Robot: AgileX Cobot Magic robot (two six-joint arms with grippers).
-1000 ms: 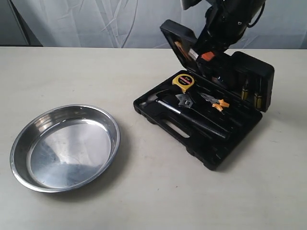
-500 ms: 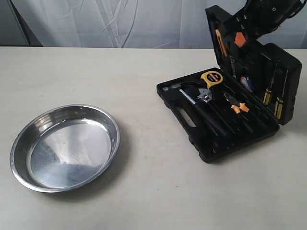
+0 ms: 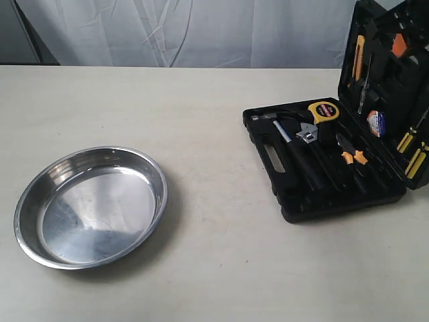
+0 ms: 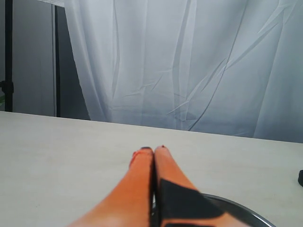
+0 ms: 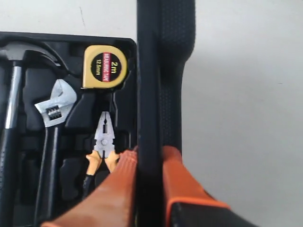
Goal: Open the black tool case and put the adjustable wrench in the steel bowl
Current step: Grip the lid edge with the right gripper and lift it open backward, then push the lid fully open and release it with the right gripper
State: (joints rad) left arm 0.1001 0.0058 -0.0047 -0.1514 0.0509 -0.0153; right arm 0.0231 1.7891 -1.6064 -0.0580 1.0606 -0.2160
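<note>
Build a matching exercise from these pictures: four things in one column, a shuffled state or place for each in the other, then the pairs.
Column one
1. steel bowl
2. adjustable wrench
3. black tool case
4. left gripper

Column two
a. shut, holding nothing
b. open, lid raised
c. lying in a moulded recess
d. empty, on the table

Pairs: 1-d, 2-c, 3-b, 4-a
</note>
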